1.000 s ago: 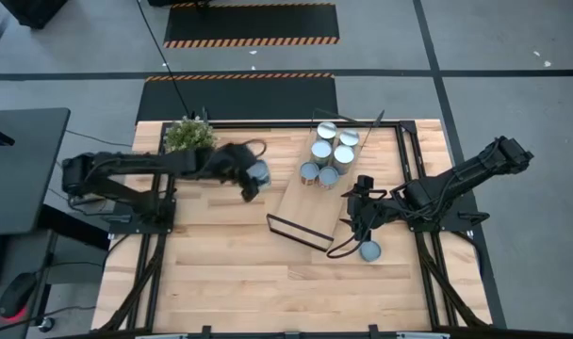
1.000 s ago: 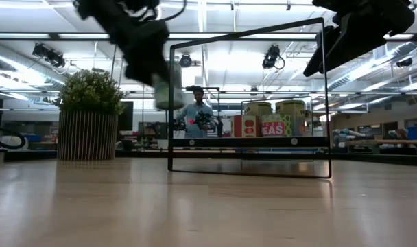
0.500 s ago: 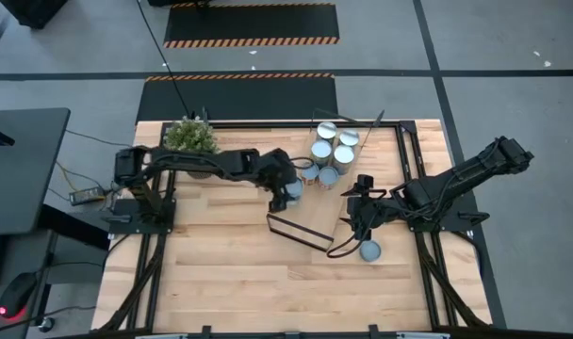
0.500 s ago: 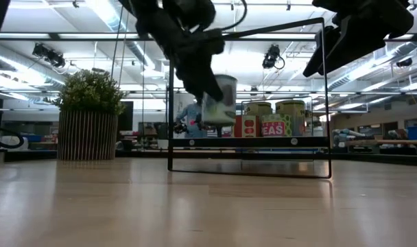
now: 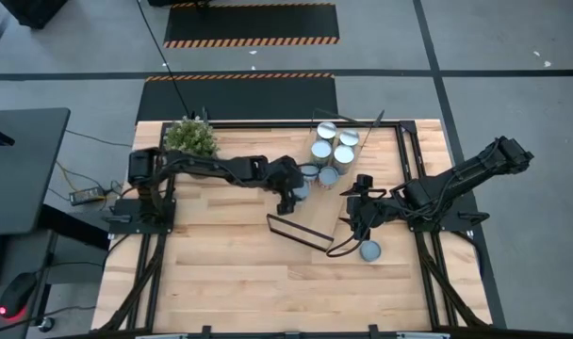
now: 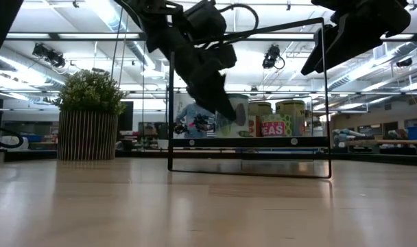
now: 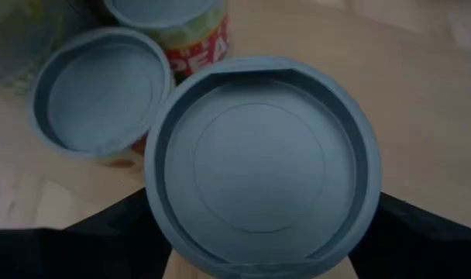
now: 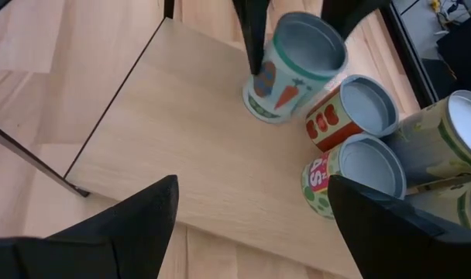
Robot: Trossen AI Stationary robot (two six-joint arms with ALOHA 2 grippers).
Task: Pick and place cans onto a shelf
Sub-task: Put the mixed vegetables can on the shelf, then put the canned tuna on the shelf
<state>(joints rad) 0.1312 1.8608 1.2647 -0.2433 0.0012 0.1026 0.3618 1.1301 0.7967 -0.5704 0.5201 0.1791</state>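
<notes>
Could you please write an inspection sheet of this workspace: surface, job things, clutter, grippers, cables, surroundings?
Surface: wooden table, light planks.
Job things: shelf lies on the table; a cluster of cans stands at its far end; one can stands on the table beside the shelf.
Clutter: potted plant at the far left corner.
Grippers: left gripper is opening around the carried can, just above or touching the shelf board next to the cluster, slightly tilted; right gripper is open, waiting above the shelf's right edge.
Cables: a black cable loops beside the lone can.
Surroundings: a person far behind the table; hazard-striped mats on the floor.
</notes>
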